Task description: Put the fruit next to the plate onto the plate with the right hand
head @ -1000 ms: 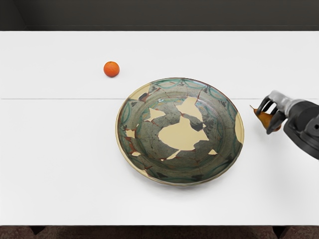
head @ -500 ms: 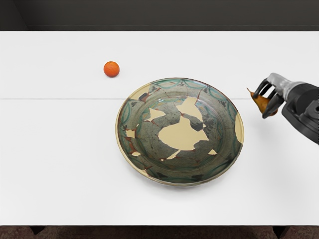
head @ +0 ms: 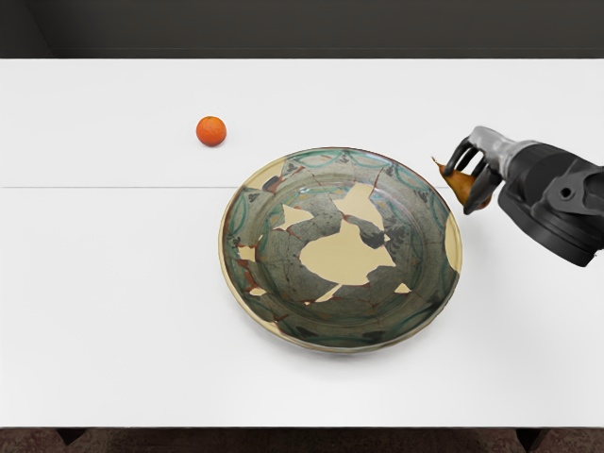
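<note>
The plate (head: 283, 311) sits at the middle of the table (head: 113, 311), a little to the right. Behind it and to its left lies a round fruit (head: 211, 131), well apart from the rim. At the plate's far right edge is the pear (head: 460, 184) — clasped in the right hand (head: 477, 170), just beside the rim, its stem end toward the plate — with the arm reaching in from the right.
</note>
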Controlling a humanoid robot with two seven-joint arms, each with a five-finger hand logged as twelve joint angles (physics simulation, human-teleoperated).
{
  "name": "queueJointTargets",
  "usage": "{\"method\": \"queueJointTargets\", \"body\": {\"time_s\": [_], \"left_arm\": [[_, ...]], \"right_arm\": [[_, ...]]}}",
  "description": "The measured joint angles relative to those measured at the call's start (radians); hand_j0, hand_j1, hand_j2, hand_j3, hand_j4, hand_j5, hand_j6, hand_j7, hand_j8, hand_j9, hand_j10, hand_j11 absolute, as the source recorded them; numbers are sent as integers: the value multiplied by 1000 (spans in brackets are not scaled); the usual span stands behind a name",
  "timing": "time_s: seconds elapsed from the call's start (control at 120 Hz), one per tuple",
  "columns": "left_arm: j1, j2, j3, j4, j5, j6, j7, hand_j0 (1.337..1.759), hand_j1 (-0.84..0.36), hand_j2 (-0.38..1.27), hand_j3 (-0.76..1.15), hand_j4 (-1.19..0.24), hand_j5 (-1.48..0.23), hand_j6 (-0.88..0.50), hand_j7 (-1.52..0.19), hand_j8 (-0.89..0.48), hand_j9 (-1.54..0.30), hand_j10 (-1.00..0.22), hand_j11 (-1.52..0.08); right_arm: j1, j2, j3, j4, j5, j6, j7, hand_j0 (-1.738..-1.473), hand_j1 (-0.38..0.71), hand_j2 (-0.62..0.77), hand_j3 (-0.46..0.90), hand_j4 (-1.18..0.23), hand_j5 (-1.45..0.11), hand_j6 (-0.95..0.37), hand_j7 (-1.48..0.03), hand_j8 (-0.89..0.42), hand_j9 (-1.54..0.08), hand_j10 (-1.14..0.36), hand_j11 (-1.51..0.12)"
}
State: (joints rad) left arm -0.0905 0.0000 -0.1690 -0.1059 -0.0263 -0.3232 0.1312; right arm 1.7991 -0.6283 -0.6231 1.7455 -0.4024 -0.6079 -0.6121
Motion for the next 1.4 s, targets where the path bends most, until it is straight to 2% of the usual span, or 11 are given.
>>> {"method": "queueJointTargets", "body": {"time_s": [0.467, 0.667, 0.842, 1.058, 1.225, 1.233, 1.4], "left_arm": [[0, 0, 0, 1, 3, 0, 0, 1658, 348, 0, 0, -1, -1, -1, -1, -1, -1, -1, -1], [0, 0, 0, 2, 3, 0, 0, 1658, 348, 0, 0, -1, -1, -1, -1, -1, -1, -1, -1], [0, 0, 0, 2, 3, 0, 0, 1658, 348, 0, 0, -1, -1, -1, -1, -1, -1, -1, -1], [0, 0, 0, 2, 3, 0, 0, 1658, 348, 0, 0, -1, -1, -1, -1, -1, -1, -1, -1], [1, 0, 0, 2, 3, 0, 0, 1658, 348, 0, 0, -1, -1, -1, -1, -1, -1, -1, -1], [0, 0, 0, 2, 3, 0, 0, 1658, 348, 0, 0, -1, -1, -1, -1, -1, -1, -1, -1], [0, 0, 0, 2, 3, 0, 0, 1658, 348, 0, 0, -1, -1, -1, -1, -1, -1, -1, -1]], "right_arm": [[86, 134, 5, 0, 113, -1, 0, -1658, 284, 283, 0, -648, -899, -311, -868, -423, -881, -576, -884], [99, 171, 21, 0, 138, -1, 0, -1658, 285, 265, 0, -642, -871, -395, -851, -440, -857, -586, -858], [106, 203, 43, 0, 159, -1, 0, -1658, 295, 231, 0, -629, -858, -397, -836, -434, -845, -570, -844], [128, 241, 54, -2, 188, -1, -1, -1658, 309, 273, 0, -624, -848, -395, -828, -440, -836, -570, -833], [130, 256, 73, -3, 195, -1, 0, -1658, 310, 249, 0, -621, -846, -397, -826, -441, -833, -571, -831], [130, 257, 75, -3, 194, -1, -1, -1658, 310, 278, 0, -622, -845, -396, -825, -442, -832, -571, -829], [127, 279, 100, -9, 197, -1, 0, -1658, 306, 230, 0, -623, -838, -418, -823, -452, -826, -575, -825]]}}
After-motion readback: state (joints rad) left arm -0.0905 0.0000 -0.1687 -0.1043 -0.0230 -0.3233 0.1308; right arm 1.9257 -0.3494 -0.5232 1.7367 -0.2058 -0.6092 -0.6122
